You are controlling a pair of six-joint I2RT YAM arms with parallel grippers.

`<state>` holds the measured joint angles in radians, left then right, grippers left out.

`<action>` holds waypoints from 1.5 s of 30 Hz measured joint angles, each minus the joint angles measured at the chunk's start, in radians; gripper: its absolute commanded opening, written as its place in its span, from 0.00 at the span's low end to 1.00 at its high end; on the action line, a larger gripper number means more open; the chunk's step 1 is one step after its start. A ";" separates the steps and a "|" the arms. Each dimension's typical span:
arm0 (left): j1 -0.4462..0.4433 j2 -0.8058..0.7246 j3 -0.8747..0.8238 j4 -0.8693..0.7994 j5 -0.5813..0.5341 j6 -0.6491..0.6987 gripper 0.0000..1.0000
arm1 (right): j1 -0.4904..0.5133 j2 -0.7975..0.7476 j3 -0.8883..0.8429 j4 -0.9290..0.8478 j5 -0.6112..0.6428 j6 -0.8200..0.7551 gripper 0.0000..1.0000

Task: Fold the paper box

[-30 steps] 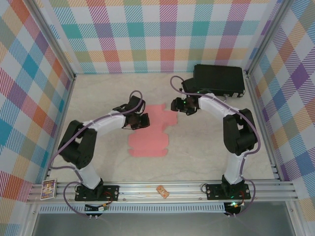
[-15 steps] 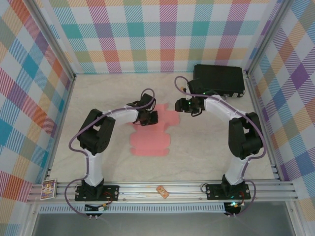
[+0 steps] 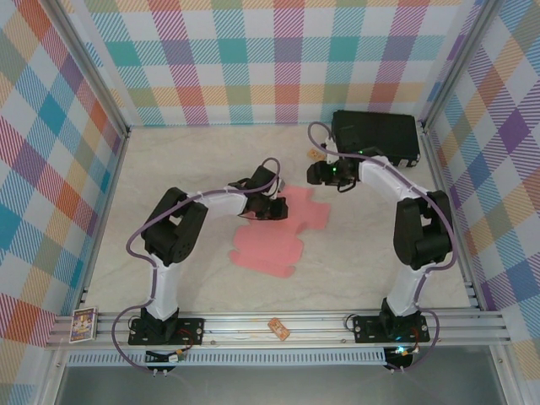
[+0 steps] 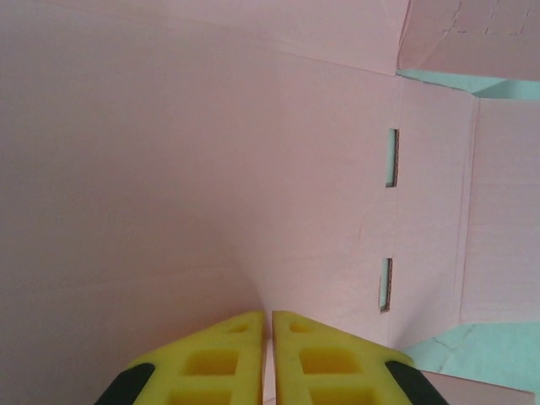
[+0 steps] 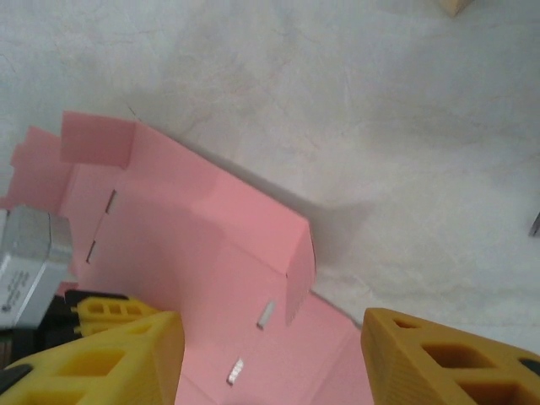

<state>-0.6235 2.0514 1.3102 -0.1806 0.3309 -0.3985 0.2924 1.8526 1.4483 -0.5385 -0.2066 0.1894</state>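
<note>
The paper box (image 3: pixel 272 246) is a flat salmon-pink die-cut sheet lying mid-table, turned at a slant. My left gripper (image 3: pixel 271 207) rests on its far left part, shut, with the yellow fingertips pressing on the sheet's face. In the left wrist view the paper box (image 4: pixel 169 152) bends up toward the left gripper (image 4: pixel 269 316). My right gripper (image 3: pixel 315 174) hovers open beyond the sheet's far right flaps. In the right wrist view the right gripper (image 5: pixel 270 363) spans a raised flap of the paper box (image 5: pixel 194 219), not touching it.
A black hard case (image 3: pixel 375 137) stands at the back right, close behind the right arm. A small tan block (image 3: pixel 315 154) lies beside it. Another tan block (image 3: pixel 278 328) and a card (image 3: pixel 83 324) sit on the front rail. Patterned walls close in three sides.
The left gripper has reached right and farther out, and the pink sheet has slid right and turned with it. The right gripper has drawn back toward the black case.
</note>
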 measured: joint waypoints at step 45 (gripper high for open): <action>-0.017 -0.261 -0.267 -0.127 -0.138 -0.058 0.22 | -0.005 0.670 0.777 -0.549 -0.279 -0.536 0.54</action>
<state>-0.6403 1.7901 1.0428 -0.3080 0.1928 -0.4564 0.2874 2.5229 2.2257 -1.0870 -0.4854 -0.3470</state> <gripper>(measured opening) 0.218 0.545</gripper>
